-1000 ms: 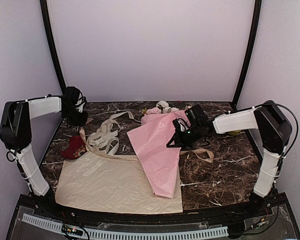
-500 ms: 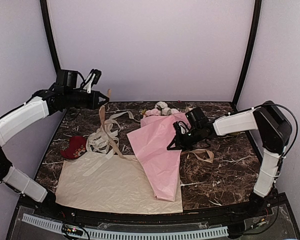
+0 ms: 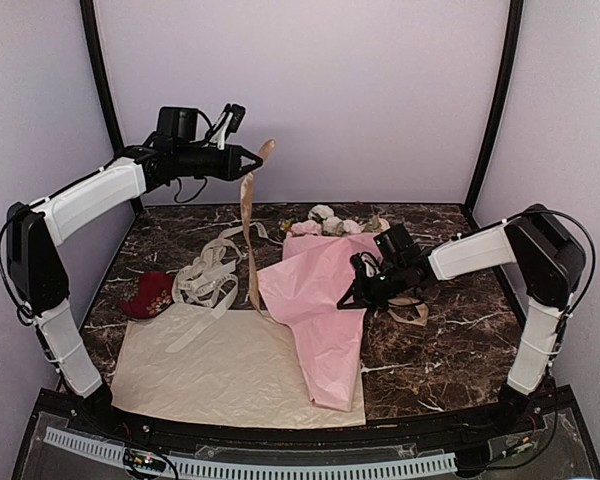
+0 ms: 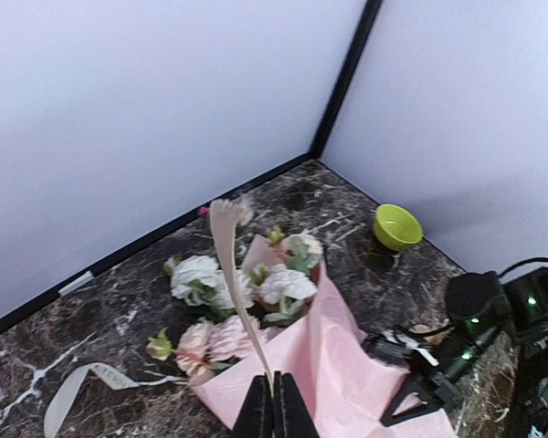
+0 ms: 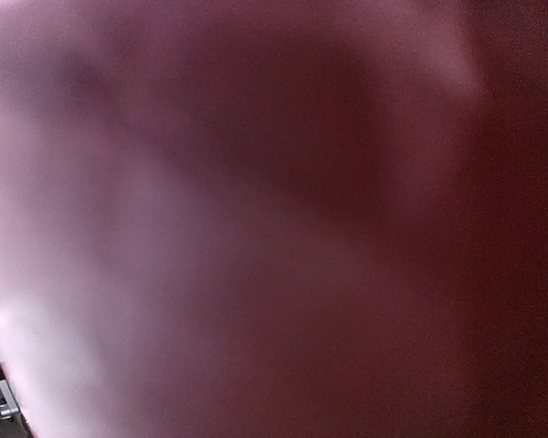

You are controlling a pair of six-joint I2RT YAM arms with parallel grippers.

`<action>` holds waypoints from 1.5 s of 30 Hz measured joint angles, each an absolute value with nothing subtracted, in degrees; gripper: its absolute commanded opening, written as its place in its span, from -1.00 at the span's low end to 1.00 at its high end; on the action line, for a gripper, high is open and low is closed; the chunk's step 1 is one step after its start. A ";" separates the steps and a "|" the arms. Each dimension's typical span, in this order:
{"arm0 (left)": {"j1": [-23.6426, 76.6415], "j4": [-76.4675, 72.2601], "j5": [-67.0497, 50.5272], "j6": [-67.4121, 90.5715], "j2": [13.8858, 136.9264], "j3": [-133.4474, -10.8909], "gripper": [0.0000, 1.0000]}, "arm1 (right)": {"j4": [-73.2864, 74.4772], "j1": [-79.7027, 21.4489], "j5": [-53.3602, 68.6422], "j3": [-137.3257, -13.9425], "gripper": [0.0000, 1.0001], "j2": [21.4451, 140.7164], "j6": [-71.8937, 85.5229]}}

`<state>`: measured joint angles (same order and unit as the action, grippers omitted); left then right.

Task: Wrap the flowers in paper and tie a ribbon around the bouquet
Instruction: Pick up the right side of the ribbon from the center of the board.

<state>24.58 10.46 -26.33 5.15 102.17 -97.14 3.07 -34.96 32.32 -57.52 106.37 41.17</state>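
Note:
The bouquet lies across the middle of the table: pink paper (image 3: 320,300) rolled into a long cone, with the pink and cream flowers (image 3: 325,222) at its far, wide end. My left gripper (image 3: 257,160) is raised high over the table's back left, shut on one end of the tan ribbon (image 3: 248,240). The ribbon hangs down to the table beside the cone. In the left wrist view the shut jaws (image 4: 274,406) pinch the ribbon (image 4: 233,274) above the flowers (image 4: 205,283) and paper (image 4: 347,365). My right gripper (image 3: 352,298) is shut, low against the cone's right edge. Blurred pink fills the right wrist view.
A cream-beige sheet (image 3: 220,370) lies at the front left, partly under the cone. A cream-white ribbon tangle (image 3: 205,275) and a red object (image 3: 148,295) sit at the left. A tan ribbon loop (image 3: 412,310) lies beside the right gripper. A green bowl (image 4: 397,225) stands at the far right.
My left arm has risen from the back left corner and swung right, lifting the ribbon end so the strip hangs taut. The right gripper and cone shifted slightly toward the front.

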 measured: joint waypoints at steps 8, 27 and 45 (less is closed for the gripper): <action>32.14 9.87 -40.32 5.39 95.44 -95.48 -1.00 | -0.43 -35.24 31.51 -57.30 -1.00 106.41 44.45; 42.63 -2.07 -39.27 18.44 115.77 -90.61 -1.00 | -4.78 -35.27 30.00 -56.97 -0.97 109.10 48.80; 41.04 5.63 -29.21 17.56 130.23 -93.45 -1.00 | 2.68 -36.07 24.77 -57.71 -0.42 104.79 48.75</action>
